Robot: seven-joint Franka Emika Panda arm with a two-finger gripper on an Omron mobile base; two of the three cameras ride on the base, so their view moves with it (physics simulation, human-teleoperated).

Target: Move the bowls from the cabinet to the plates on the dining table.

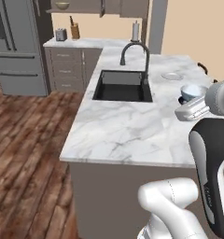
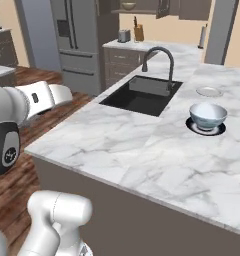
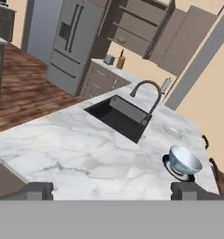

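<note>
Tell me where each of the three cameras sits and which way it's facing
Left base view: behind the arm's left, facing forward over the dining table and faucet; arm at lower right.
Right base view: behind the arm's right, facing the same table; arm at lower left.
Hand view: on the hand, looking along the open gripper across the table toward the open cabinet.
Shared: all three show the sink and the patterned bowl sitting on the black-rimmed plate.
</note>
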